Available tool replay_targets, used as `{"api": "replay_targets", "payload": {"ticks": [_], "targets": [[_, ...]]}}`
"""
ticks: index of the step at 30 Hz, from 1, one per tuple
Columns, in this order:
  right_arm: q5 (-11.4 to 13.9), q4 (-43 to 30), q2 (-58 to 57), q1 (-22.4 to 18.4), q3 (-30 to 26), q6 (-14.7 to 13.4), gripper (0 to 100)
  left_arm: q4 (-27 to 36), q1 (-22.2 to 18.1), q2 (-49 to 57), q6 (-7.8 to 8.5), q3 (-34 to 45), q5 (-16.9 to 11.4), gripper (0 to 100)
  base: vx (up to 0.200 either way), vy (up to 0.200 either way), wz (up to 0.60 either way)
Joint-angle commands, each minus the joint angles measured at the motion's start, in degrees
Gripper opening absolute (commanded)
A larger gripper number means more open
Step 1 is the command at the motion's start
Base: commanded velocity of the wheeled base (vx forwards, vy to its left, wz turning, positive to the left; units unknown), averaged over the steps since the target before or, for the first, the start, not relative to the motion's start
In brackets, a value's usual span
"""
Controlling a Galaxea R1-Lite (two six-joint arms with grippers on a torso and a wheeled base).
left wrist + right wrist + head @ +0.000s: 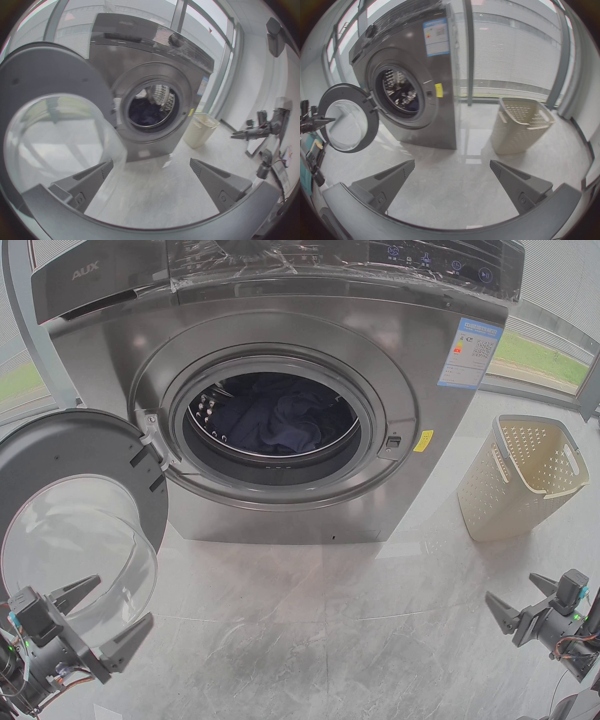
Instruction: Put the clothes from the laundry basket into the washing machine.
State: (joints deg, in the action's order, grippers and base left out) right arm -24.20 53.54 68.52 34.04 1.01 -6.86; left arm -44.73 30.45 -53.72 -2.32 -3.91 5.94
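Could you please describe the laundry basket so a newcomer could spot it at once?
Find the grey front-loading washing machine with its door swung open. On the floor at its right side stands the laundry basket. It is the only cream-coloured thing, a plastic tub with perforated walls.

The head camera is looking forward and down at the washer (387, 346) from close range. The left wrist camera is peering past the left gripper (150, 164), with the door (47, 78) close ahead; the right is gazing past the right gripper (451, 164) from farther off. All three are sharing washer, door and basket (500, 502).
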Motion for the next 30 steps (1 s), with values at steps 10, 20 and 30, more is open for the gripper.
{"api": "replay_targets", "payload": {"ticks": [10,20,30], "targets": [[1.1,-35.3,-46.0,-22.1,-0.9,4.4,100,31.8,-18.5,41.9,2.23,2.9,-0.4,100,-0.100,0.000,0.00],[12.5,-51.9,-63.3,-27.4,-0.2,5.9,100,41.6,-23.7,48.4,0.12,3.9,0.2,100,0.000,0.180,0.00],[23.8,-53.2,-66.9,-34.6,0.3,6.7,100,41.8,-30.3,53.4,2.93,3.9,-2.0,100,0.000,0.120,0.00]]}}
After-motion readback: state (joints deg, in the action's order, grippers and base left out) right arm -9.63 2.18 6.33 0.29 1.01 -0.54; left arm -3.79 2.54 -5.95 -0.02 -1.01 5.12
